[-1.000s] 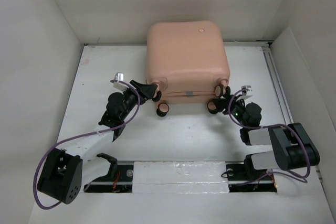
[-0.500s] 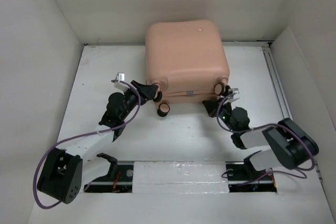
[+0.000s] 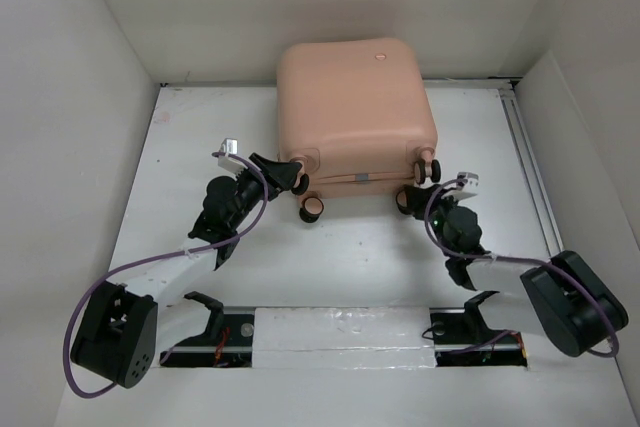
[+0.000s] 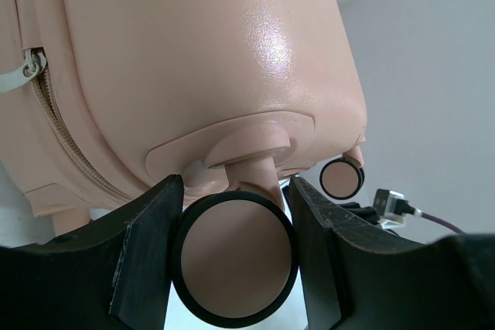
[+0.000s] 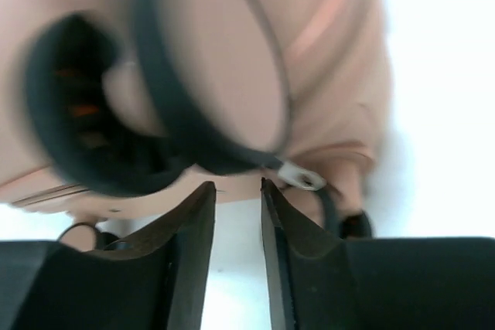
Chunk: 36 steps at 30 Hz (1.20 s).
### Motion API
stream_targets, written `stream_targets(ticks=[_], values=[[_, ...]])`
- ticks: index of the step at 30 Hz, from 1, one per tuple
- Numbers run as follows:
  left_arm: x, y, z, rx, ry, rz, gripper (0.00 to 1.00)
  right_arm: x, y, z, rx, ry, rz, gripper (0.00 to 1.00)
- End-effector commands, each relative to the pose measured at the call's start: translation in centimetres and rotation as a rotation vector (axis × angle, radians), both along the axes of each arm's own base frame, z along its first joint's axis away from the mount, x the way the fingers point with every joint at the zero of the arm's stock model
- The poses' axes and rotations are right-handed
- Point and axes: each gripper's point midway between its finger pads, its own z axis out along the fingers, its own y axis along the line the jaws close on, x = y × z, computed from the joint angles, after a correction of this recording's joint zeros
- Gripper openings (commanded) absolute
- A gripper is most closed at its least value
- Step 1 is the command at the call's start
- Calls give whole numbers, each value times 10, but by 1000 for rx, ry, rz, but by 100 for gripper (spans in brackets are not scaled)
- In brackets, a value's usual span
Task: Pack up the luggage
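Note:
The peach-pink luggage [image 3: 355, 107] stands closed at the back of the table, its caster wheels toward me. My left gripper [image 3: 291, 176] is shut on the luggage's left front wheel [image 4: 234, 260], and both fingers touch the wheel's black rim. My right gripper [image 3: 414, 198] is low at the right front wheel [image 3: 408, 201]. In the right wrist view its fingers [image 5: 193, 214] stand a narrow gap apart with nothing between them. The blurred wheel [image 5: 224, 67] looms just above the fingertips. A metal zipper pull [image 5: 300, 177] hangs beside them.
White walls box in the table on the left, back and right. A rail [image 3: 528, 167] runs along the right edge. Two more casters show, one at the front left [image 3: 312, 209] and one at the right [image 3: 430, 167]. The zipper seam [image 4: 46, 106] runs down the luggage's side.
My right arm has swung its wrist left and then back, ending in front of the right front wheel. The luggage shifted slightly left. My left gripper has kept its hold.

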Motion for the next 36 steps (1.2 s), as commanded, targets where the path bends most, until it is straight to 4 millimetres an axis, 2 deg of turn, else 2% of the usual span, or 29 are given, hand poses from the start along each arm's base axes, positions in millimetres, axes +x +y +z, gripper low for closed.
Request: stream_targets(ticks=[1, 2, 7, 9, 13, 15, 16, 18, 21, 24, 27, 30, 32, 36], values=[[-3, -4, 21, -20, -58, -29, 0, 3, -9, -2, 92, 11, -13, 37], [-3, -4, 21, -20, -58, -29, 0, 5, -10, -6, 102, 20, -16, 40], [-3, 0, 27, -26, -75, -9, 0, 14, -22, 16, 128, -91, 29, 44], [-3, 0, 30, -30, -84, -9, 0, 18, -24, 17, 103, -99, 34, 44], [-2, -1, 29, -30, -84, -9, 0, 24, -20, 35, 43, -182, 73, 45], [-1, -1, 31, -26, -97, -9, 0, 27, -8, 41, 24, -209, 140, 45], [-1, -1, 31, -26, -97, -9, 0, 30, -4, 35, 10, -192, 162, 45], [-1, -1, 25, -22, -89, -9, 0, 32, 2, 39, 10, -216, 200, 45], [-1, -2, 24, -22, -89, -18, 0, 30, 6, 44, 35, -266, 222, 40], [0, -3, 21, -19, -80, -18, 0, 29, 2, 33, 43, -237, 200, 40], [0, -3, 24, -22, -89, -18, 0, 28, -1, 37, 49, -248, 177, 37], [-1, -2, 19, -19, -80, -18, 0, 24, -13, 40, 62, -239, 111, 47], [-1, -2, 19, -19, -80, -18, 0, 23, -20, 26, 72, -155, 62, 52], [-2, -2, 22, -22, -89, -18, 0, 10, -26, 19, 84, -87, -6, 53]])
